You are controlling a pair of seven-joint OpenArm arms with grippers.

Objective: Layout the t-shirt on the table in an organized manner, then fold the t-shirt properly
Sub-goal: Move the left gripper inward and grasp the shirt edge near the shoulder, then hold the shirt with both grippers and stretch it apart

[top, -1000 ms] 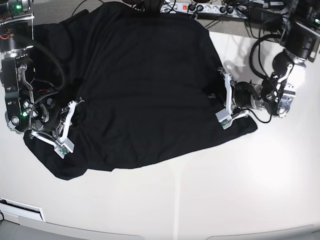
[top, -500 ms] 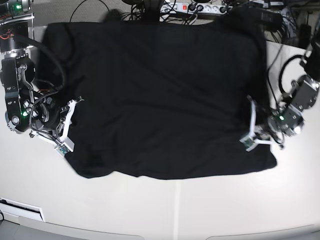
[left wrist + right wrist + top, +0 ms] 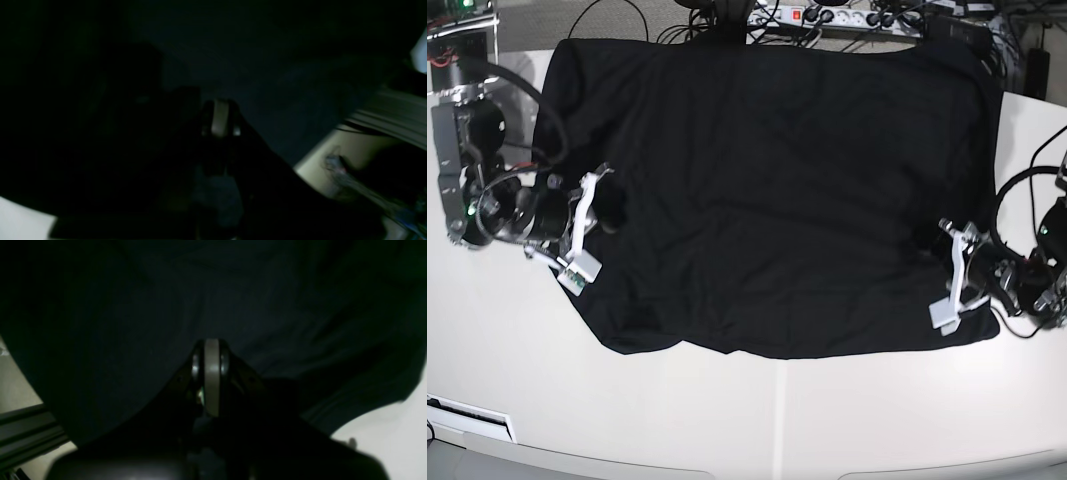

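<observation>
The black t-shirt (image 3: 767,190) lies spread wide over the white table (image 3: 777,420), its back edge near the table's far side. At the shirt's left edge my right gripper (image 3: 592,215) is shut on the cloth; in the right wrist view its fingers (image 3: 211,373) are pressed together, with black fabric (image 3: 233,300) all around them. My left gripper (image 3: 957,282) is shut on the shirt's right side, above and inward of the lower corner. The left wrist view is dark and blurred, showing closed fingertips (image 3: 220,116) against the fabric (image 3: 267,50).
A power strip (image 3: 827,15) and tangled cables run along the far edge. Cables (image 3: 1017,190) loop beside the left arm at the right. A white strip (image 3: 467,415) sits at the near left corner. A metal rail (image 3: 26,433) shows in the right wrist view.
My left gripper has dragged the shirt's right side farther right and toward the front, stretching it flatter. My right gripper has shifted slightly up and inward with the left edge.
</observation>
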